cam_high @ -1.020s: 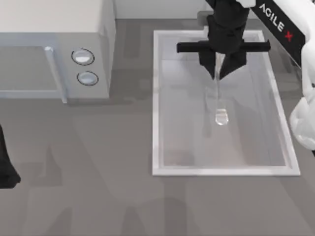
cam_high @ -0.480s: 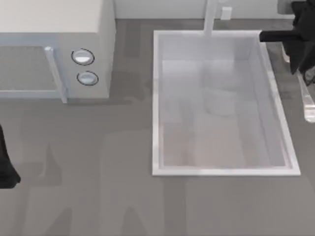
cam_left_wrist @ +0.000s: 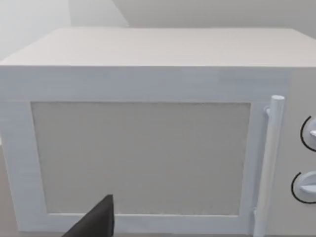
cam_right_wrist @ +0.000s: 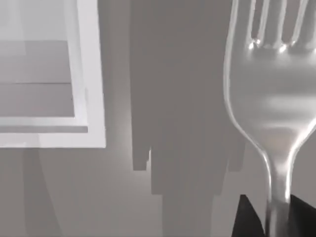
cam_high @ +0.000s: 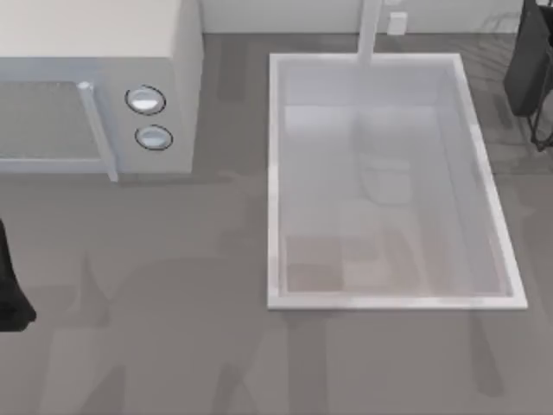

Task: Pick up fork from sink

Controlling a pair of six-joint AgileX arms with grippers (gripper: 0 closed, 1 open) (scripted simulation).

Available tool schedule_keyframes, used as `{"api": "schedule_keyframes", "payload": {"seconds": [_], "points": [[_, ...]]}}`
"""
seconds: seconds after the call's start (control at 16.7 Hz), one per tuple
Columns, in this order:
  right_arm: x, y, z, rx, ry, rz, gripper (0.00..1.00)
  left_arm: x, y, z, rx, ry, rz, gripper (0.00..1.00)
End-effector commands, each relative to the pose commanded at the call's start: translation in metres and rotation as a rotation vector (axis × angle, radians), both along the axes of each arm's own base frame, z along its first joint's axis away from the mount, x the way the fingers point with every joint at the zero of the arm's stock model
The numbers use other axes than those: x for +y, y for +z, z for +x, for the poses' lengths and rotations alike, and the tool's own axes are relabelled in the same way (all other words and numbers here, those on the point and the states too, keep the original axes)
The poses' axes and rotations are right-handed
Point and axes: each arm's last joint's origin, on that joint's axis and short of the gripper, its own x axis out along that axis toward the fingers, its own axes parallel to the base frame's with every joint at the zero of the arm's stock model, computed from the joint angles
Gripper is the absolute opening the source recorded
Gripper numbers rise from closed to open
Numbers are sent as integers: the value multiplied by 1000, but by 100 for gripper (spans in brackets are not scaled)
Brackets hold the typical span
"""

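Fork (cam_right_wrist: 269, 113): clamped by the handle in the right gripper (cam_right_wrist: 276, 217) — carried beyond the sink's (cam_high: 275, 173) right rim.
Change: a second ago it was held over the basin (now empty).
Meaning: pickup looks done.
Left gripper (cam_left_wrist: 96, 222): parked facing the microwave (cam_left_wrist: 143, 148); fingers unclear.

place: likely simulated kitchen | evidence: sink (cam_high: 275, 173), faucet (cam_high: 370, 30), microwave (cam_high: 95, 52)

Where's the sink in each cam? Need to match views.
Top view: large pale grey-white rectangular sink, right half of the table.
Right wrist view: its white rim corner, apart from the shiny silver metal fork held in the right claw.
Left wrist view: faces the white boxy microwave.
Shared landmark: microwave, top view's left.
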Motion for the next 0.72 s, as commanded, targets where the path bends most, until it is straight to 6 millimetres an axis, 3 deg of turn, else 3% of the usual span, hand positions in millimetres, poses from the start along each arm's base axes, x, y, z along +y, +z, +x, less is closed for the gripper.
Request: {"api": "schedule_keyframes", "payload": {"seconds": [0.42,0.54,0.72], "points": [[-3,0,-6,-3,3,0,0,0,0,0,0,0,0,100],[-3,-10,-4,1,2,0,0,0,0,0,0,0,0,100],[-4,-42,-1,-5,1,0,0,0,0,0,0,0,0,100]]}}
